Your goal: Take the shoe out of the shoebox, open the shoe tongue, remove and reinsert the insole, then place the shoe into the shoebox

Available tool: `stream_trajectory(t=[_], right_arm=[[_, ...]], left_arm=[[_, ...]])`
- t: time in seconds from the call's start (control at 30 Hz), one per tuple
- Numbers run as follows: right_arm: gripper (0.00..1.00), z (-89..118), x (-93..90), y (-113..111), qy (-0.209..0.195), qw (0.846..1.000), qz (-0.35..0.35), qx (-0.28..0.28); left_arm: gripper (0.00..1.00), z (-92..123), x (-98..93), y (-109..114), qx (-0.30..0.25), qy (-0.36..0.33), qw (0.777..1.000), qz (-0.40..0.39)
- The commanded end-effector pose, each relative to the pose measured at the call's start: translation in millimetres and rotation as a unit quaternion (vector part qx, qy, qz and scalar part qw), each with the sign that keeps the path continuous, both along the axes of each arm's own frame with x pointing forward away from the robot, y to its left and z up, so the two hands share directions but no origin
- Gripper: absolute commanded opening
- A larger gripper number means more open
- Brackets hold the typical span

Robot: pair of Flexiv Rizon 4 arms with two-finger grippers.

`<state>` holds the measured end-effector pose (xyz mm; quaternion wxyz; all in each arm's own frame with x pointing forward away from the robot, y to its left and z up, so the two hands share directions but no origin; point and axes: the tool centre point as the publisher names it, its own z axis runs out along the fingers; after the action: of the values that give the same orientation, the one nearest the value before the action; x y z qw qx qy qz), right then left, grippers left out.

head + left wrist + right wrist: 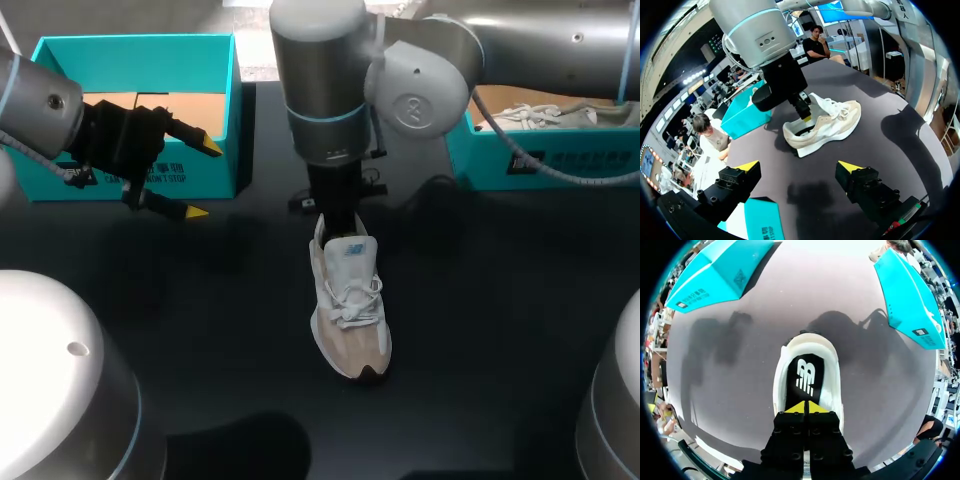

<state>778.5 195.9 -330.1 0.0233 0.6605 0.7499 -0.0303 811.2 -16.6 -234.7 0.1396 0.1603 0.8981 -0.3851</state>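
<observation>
- Shoe (350, 310): it is lying upright on its sole near the middle of the bench (480, 330), with the toe pointing to the near edge and the heel to the far edge. The laces are loose over the tongue.
- Insole (805, 377): the dark insole is sitting inside the shoe and showing through the opening. We are judging it not yet removed.
- Right hand (805, 407): we are reaching it down into the heel opening. The fingers are pressed together, and nothing is visibly caught between them.
- Left hand (203, 180): we are holding it above the bench with the fingers apart. It is well away from the shoe, in front of the left shoebox (130, 48) at the far left corner.
- Right shoebox (560, 160): it is standing at the far right edge and holding a second shoe (545, 115).
- Risk, slipping: with the fingers together, the tips may be pushing on the insole rather than gripping it, so a pull could come away empty.
- Risk, lifting: nothing is pinning the shoe down, so a snug insole could drag the whole shoe up or tip it onto its side.
- Risk, snagging: the loose laces or the tongue could be catching the fingers as they withdraw.
</observation>
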Motion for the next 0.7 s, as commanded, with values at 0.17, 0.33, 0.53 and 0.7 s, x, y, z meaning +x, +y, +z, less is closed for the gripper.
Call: stream_trajectory(t=[0.17, 0.33, 0.53, 0.7], right_arm=[[0.0, 0, -2.9, -1, 0.03, 0.999, -0.02, -0.011], [0.0, -4, -9.9, -2, 0.047, 0.998, -0.033, -0.017], [0.24, -15, -19.6, 0, 0.069, 0.997, -0.037, -0.015], [1.0, -15, -23.4, -4, 0.06, 0.997, -0.052, -0.014]], left_arm=[[1.0, 1, -0.4, 0, 0.002, 0.0, 1.0, 0.0], [1.0, 1, -0.4, 0, 0.002, 0.0, 1.0, 0.0], [1.0, 1, -0.4, 0, 0.002, 0.0, 1.0, 0.0], [1.0, 1, -0.4, 0, 0.002, 0.0, 1.0, 0.0]])
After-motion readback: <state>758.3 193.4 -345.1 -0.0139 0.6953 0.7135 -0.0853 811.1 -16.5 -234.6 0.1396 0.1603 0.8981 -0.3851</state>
